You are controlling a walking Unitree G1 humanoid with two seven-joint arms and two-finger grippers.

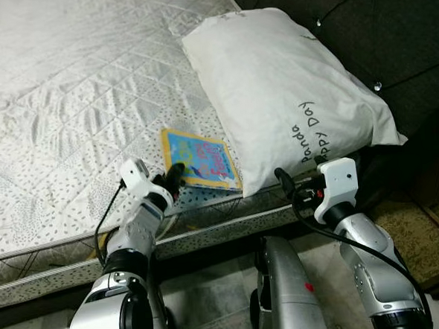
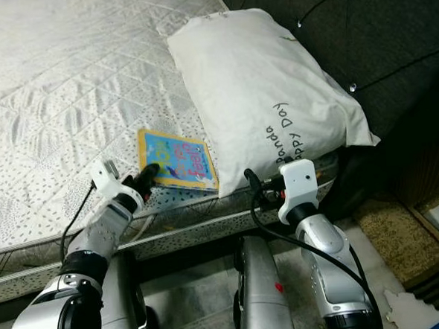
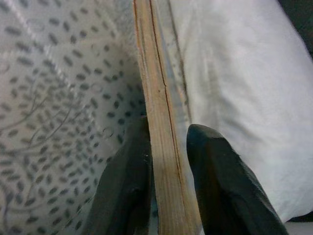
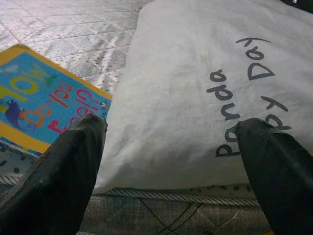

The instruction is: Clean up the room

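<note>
While the left hand (image 1: 177, 174) pinches the picture book (image 1: 202, 160) at its near edge on the bed (image 1: 66, 92), beside the pillow (image 1: 282, 86), the right hand (image 4: 171, 161) waits spread wide. Best approach, prob.: lift w/o snagging pillow.

Cloth, cardboard and rubbery black on a quilted bed.

Quilted mattress (image 1: 67, 107) of matt white cloth, stitched in diamonds, speckled with small dark dashes near the edge. Pillow (image 1: 282, 86) in matt, slightly creased off-white fabric with dark printed lettering. Picture book (image 1: 201, 162) with a glossy printed cover and a raw tan cardboard edge, pinched between smooth matt black fingers (image 3: 220, 191). Arms of silvery satin metal, wrist housings of white plastic. Tufted dark headboard (image 1: 375, 21), dull, with shiny buttons.
</note>
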